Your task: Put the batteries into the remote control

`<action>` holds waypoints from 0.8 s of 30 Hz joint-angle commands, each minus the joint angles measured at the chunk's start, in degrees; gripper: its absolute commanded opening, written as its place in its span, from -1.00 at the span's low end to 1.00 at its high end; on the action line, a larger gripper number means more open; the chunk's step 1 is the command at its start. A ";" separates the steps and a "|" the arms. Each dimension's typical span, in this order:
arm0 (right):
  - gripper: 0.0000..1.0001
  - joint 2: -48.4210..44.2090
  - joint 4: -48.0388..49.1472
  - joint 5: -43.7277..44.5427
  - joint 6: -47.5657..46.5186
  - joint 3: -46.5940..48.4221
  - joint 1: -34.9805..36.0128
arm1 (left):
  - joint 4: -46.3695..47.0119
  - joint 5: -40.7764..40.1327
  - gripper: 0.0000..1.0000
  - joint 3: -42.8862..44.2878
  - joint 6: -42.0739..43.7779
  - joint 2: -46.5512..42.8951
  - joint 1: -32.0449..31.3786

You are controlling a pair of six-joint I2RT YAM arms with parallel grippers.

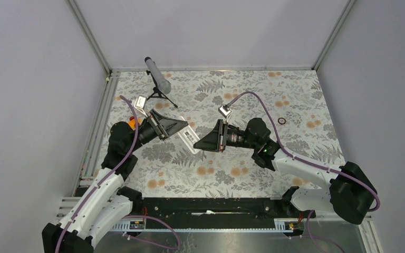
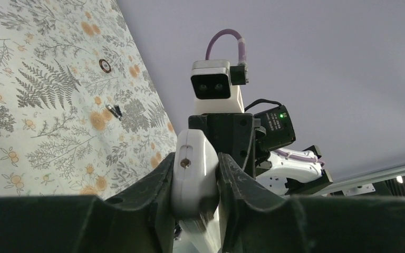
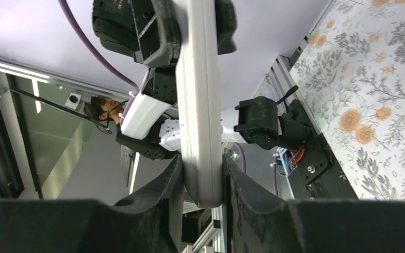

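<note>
Now, your remote control [image 1: 190,138] hangs in air over flowered table [image 1: 295,95], bridged between both arms. Slim white bar, rounded ends, edge-on to both wrist cameras; small screw on side facing left camera. Left gripper [image 2: 195,197] clamped tight on one end, right gripper [image 3: 203,190] pinching other end. Batteries [image 2: 115,110], tiny and dark, lie on table, well apart.

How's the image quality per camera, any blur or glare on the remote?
Top external: even light, sharp, no glare on the remote control. Left wrist: left end effector dark and soft up close, patterned table crisp. Right wrist: remote control bright, slightly washed out; right end effector dark.
</note>
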 commanded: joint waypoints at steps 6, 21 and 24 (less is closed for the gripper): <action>0.81 -5.80 -9.94 6.34 -9.47 0.57 -0.27 | 2.78 -3.60 -1.00 -0.68 6.00 0.89 0.12; 0.19 -8.41 -13.09 20.36 0.29 -5.05 -0.53 | 10.94 -17.03 -1.00 -8.77 6.99 -0.20 0.12; 0.11 -8.54 -7.71 19.29 -0.32 -5.85 -0.55 | 10.65 -17.30 -1.00 -8.92 6.83 -0.28 0.12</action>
